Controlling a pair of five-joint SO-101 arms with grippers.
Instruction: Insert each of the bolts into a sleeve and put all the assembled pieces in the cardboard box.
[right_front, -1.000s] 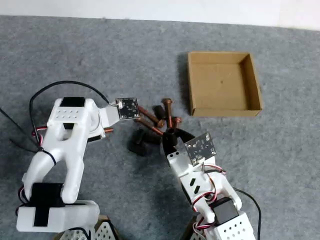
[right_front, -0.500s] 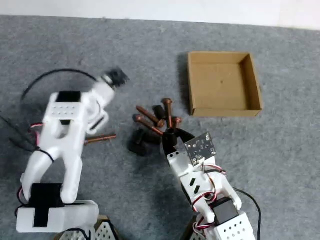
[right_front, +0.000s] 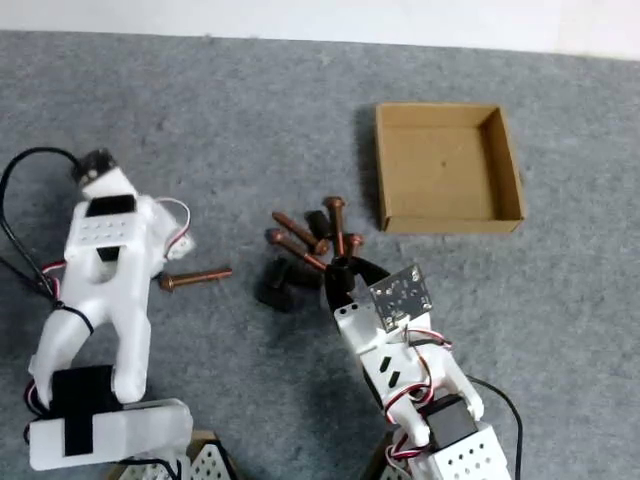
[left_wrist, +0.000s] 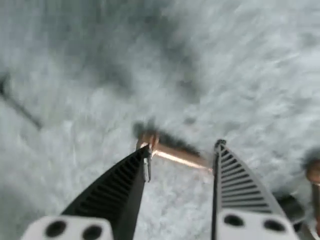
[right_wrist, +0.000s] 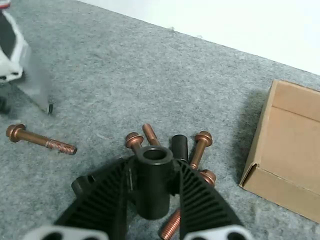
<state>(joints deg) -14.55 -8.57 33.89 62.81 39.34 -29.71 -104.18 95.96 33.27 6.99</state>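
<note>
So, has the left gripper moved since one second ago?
Yes. The left gripper swung back, away from the cardboard box and the loose bolts beside it.

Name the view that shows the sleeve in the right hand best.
The right wrist view: the sleeve stands upright, clamped in the right hand, with its open bore facing the camera. The high view gives just a small dark tip of it. The left wrist view looks at a lone bolt instead.

Copper bolts (right_front: 299, 231) and black sleeves (right_front: 274, 286) loose near open cardboard box (right_front: 450, 225)
</note>
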